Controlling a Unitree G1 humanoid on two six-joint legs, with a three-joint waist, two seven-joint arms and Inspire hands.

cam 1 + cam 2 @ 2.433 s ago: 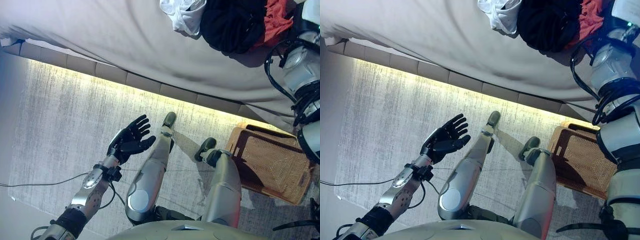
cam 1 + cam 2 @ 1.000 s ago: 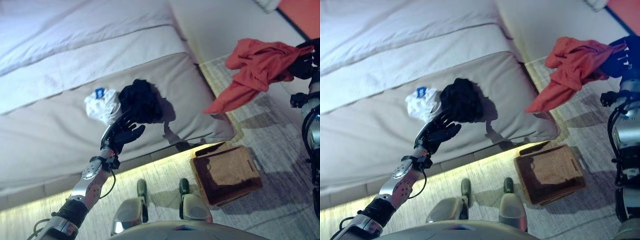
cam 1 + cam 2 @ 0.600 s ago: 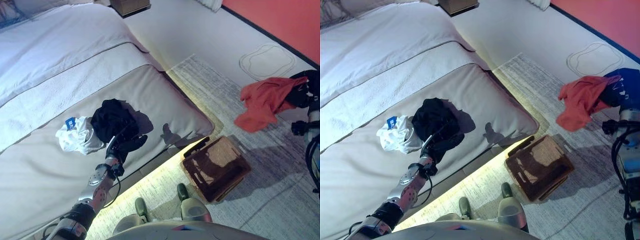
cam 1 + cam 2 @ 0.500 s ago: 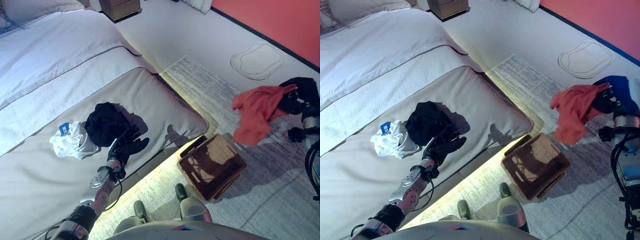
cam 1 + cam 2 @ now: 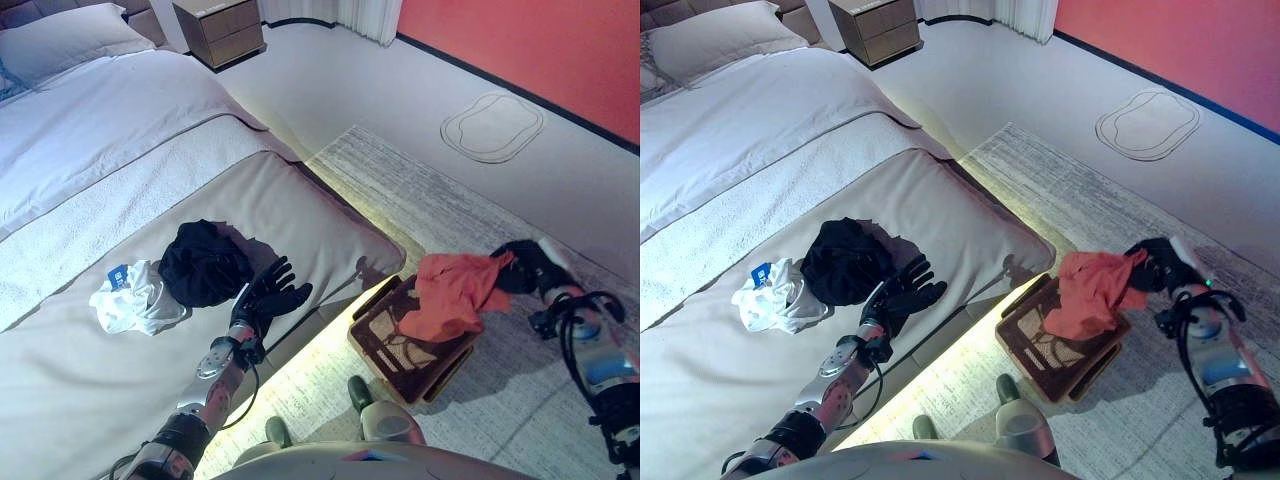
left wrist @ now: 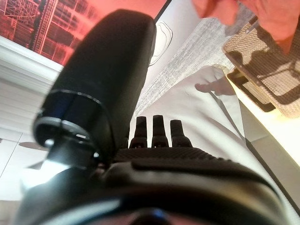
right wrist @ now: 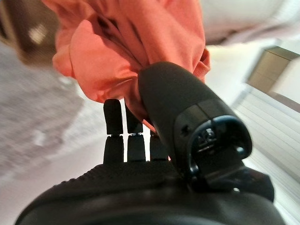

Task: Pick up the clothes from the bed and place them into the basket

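The bed [image 5: 120,160] fills the left half of the left eye view, and two garments lie on it at centre left: a black heap [image 5: 205,263] and, touching it on its left, a smaller white one [image 5: 135,297]. The basket [image 5: 408,345] stands on the rug [image 5: 450,215] at lower centre right, just off the bed's corner, and looks empty from here. So by my reading the task is about a third along at best: one garment is on its way, nothing is in the basket yet, and two remain to fetch.

That garment is the red cloth [image 5: 1092,291], which hangs over the basket, its lower folds hanging over the middle (whether they touch the weave I cannot tell at this angle). The right hand [image 5: 1155,266], at right of centre, grips it: in the right wrist view the thumb clamps a bunch of red fabric against the curled fingers [image 7: 115,124].

The left hand [image 5: 268,296] hovers over the bed's edge just right of the black heap, fingers straight and spread, holding nothing and touching no cloth.
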